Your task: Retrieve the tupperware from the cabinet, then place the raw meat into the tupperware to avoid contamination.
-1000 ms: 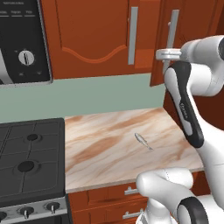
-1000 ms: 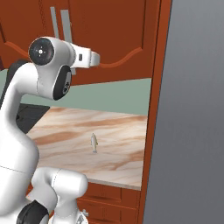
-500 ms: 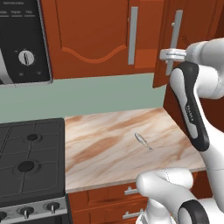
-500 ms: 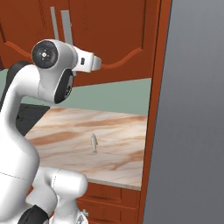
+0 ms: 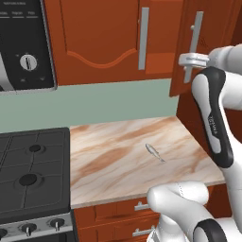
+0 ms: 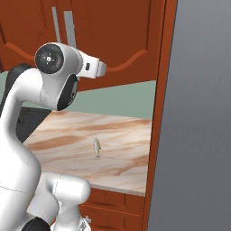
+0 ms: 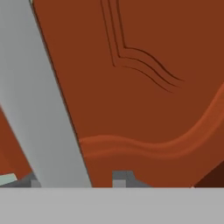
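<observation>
Tool (image 5: 189, 60) open around right cabinet (image 5: 104, 42) door handle (image 5: 194, 45); raw meat (image 5: 153, 151) lies on bench (image 5: 108, 160)

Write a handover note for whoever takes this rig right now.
Gripper: open around the long grey bar handle of the red-brown wooden wall cabinet's right door, which stands slightly ajar.
Silvery fish-shaped raw meat: lying loose on the marbled counter, untouched.
Done: open fingers around handle, door started.
Left: swing the door fully open, take the tupperware out, presumably from inside, set it down, put the meat in.
</observation>
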